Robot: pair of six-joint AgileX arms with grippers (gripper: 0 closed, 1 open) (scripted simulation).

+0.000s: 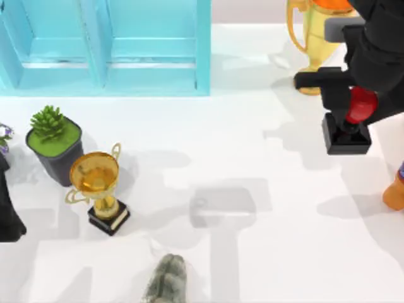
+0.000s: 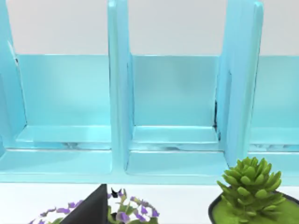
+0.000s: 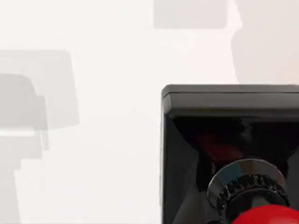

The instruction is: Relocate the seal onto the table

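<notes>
the right gripper (image 1: 353, 104) is at the table's (image 1: 265, 189) right side in the top view, closed around the red knob of the seal (image 1: 348, 129); the seal's black square base hangs below the knob, and whether it touches the white surface i cannot tell; in the right wrist view the seal (image 3: 229, 149) shows its black base and a silver collar above the red knob; the left arm sits parked at the left edge by a potted succulent (image 1: 53, 142), and the state of its fingers i cannot tell; a small gold trophy (image 1: 98, 186) stands near the succulent; a light-blue cabinet (image 1: 104, 47) stands at the back
</notes>
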